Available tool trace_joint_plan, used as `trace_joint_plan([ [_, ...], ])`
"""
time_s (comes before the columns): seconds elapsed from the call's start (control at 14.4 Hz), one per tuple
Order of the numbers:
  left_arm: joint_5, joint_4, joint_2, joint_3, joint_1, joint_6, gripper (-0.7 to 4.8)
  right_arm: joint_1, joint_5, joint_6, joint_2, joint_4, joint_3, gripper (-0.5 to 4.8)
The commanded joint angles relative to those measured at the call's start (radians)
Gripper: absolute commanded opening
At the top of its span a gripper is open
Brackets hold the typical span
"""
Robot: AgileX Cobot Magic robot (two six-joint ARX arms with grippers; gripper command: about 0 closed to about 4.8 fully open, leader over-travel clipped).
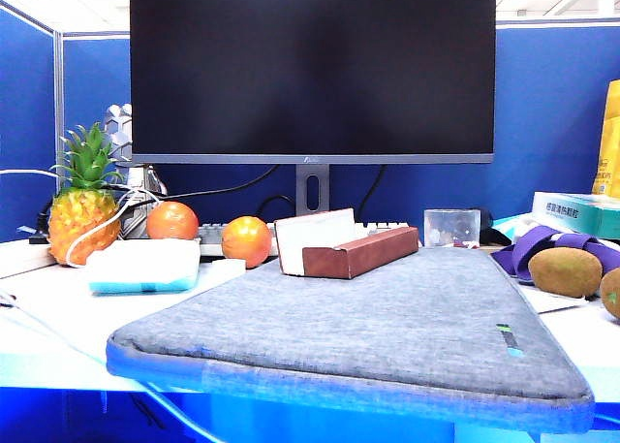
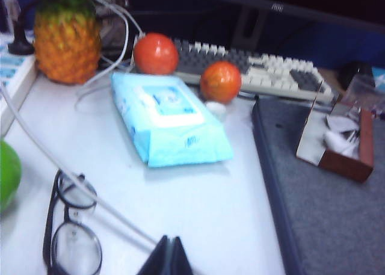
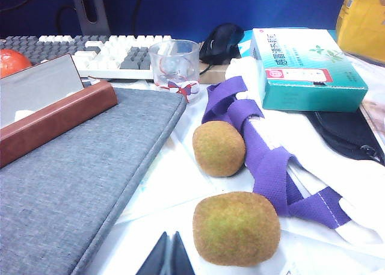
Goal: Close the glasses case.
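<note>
The case (image 1: 358, 252) is set open at the far edge of the grey sleeve (image 1: 387, 327), its cream flap (image 1: 315, 232) stood upright, so the lid is left to be folded down. Oranges (image 1: 246, 240) and a tissue pack (image 1: 143, 266) are laid just beyond the sleeve's left edge, kiwis (image 3: 219, 147) off its right. The left gripper (image 2: 169, 257) is held shut and empty over the white desk (image 2: 198, 215) near spectacles (image 2: 69, 227); the right gripper (image 3: 171, 256) is likewise closed on nothing. A monitor (image 1: 312, 65) and blue partitions are seen behind.

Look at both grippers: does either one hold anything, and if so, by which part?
Nothing is held. The left gripper and right gripper are both shut and empty above the desk; the glasses case lies open, untouched.
</note>
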Motion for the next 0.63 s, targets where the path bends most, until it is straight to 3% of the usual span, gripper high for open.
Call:
trace_joint_plan([
  [0.07, 0.009, 0.130, -0.001, 0.001, 0.000, -0.043, -0.03, 0.000, -0.006, 0.001, 0.000, 0.017, 0.003, -0.06],
  [0.42, 0.034, 0.195, 0.008, 0.020, 0.000, -0.107, -0.03, 0.003, -0.049, 0.001, 0.000, 0.119, 0.006, -0.06],
  [0.63, 0.026, 0.231, 0.135, 0.120, 0.000, -0.103, -0.03, 0.003, 0.003, 0.000, 0.019, 0.104, 0.074, -0.06],
])
